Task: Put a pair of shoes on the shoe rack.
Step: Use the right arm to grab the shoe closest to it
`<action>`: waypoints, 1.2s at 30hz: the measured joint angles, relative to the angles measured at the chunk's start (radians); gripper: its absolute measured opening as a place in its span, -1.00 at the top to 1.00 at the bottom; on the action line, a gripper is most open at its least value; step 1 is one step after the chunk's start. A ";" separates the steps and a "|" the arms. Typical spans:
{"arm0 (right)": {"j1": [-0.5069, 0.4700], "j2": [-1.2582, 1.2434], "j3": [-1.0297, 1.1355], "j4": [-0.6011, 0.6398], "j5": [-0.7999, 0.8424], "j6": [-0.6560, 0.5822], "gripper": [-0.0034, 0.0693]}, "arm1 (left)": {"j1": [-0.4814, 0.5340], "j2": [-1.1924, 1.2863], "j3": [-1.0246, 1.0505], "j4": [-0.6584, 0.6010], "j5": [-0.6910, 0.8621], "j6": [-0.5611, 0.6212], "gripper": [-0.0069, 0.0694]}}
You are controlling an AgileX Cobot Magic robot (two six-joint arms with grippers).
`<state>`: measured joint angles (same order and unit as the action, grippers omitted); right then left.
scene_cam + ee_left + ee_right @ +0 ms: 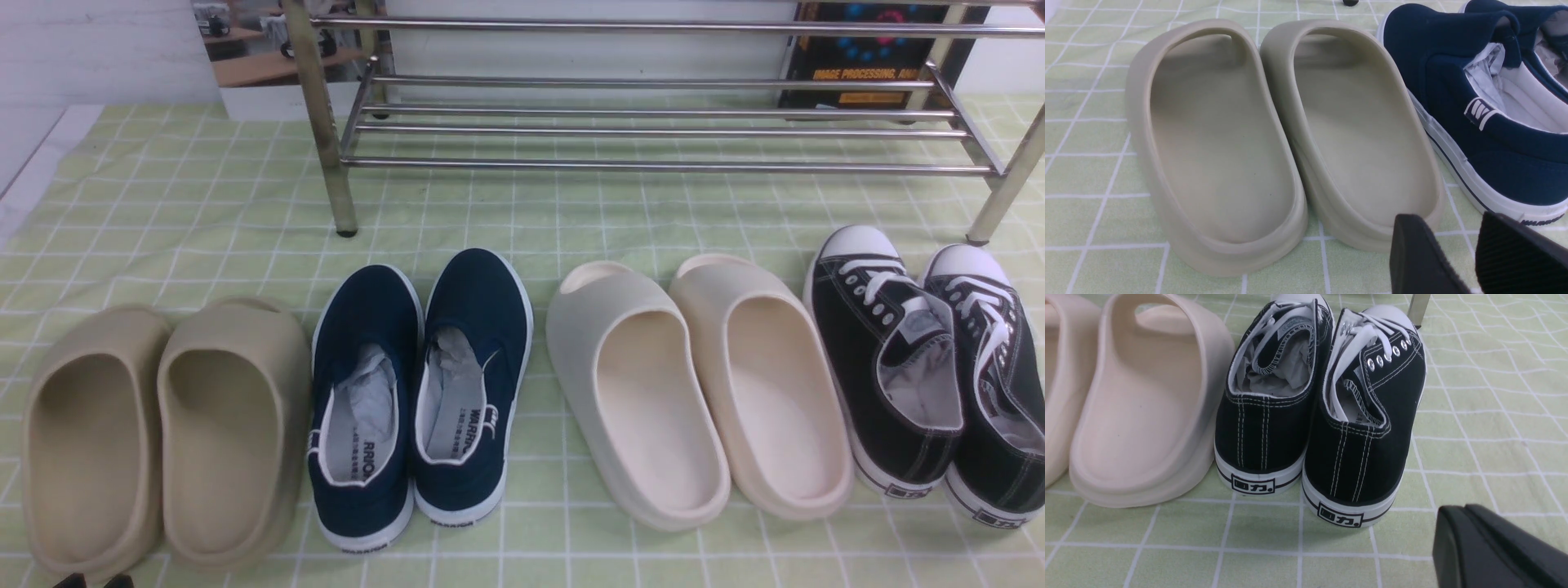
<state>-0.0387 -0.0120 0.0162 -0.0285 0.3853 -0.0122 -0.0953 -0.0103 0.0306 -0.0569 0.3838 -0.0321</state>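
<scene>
The two black canvas sneakers (886, 359) (992, 367) stand side by side at the far right of the row, toes toward the shoe rack (653, 165). The rack of steel bars on brassy legs spans the back and holds nothing. In the right wrist view the sneakers' heels (1267, 416) (1367, 428) face me. My right gripper (1464, 514) is shut and empty, behind and to the right of the right sneaker's heel. My left gripper (1457, 245) is open and empty, low behind the tan slides; its tips show in the front view (94, 581).
In the row from the left are tan foam slides (155, 433), navy slip-ons (424, 392) and cream slides (694, 384), all on a green checked cloth (204, 212). A rack leg (1419, 308) stands just beyond the right sneaker's toe. A dark poster (865, 57) leans behind the rack.
</scene>
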 joint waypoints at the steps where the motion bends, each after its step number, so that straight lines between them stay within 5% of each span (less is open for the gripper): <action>1: 0.000 0.000 0.000 0.000 0.000 0.000 0.86 | 0.000 0.000 0.000 0.000 0.000 0.000 0.19; 13: 0.000 0.000 0.011 0.000 -0.122 0.000 0.84 | 0.000 0.000 0.000 0.000 0.000 0.000 0.19; 18: 0.000 0.000 0.011 0.000 -0.497 0.000 0.83 | 0.000 0.000 0.000 0.000 0.000 0.000 0.19; 22: 0.000 0.000 0.011 -0.004 -0.969 0.044 0.82 | 0.000 0.000 0.000 0.000 0.000 0.000 0.19; 26: 0.000 0.000 0.006 0.014 -1.197 0.112 0.81 | 0.000 0.000 0.000 0.000 0.001 0.000 0.19; 31: 0.000 0.040 -0.121 0.023 -1.035 0.127 0.81 | 0.000 0.000 0.000 0.000 0.001 0.000 0.19; 36: 0.000 0.301 -0.455 0.023 -0.528 0.057 0.88 | 0.000 0.000 0.000 0.000 0.001 0.000 0.19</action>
<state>-0.0387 0.2887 -0.4387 -0.0055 -0.1423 0.0448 -0.0953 -0.0103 0.0306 -0.0569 0.3847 -0.0321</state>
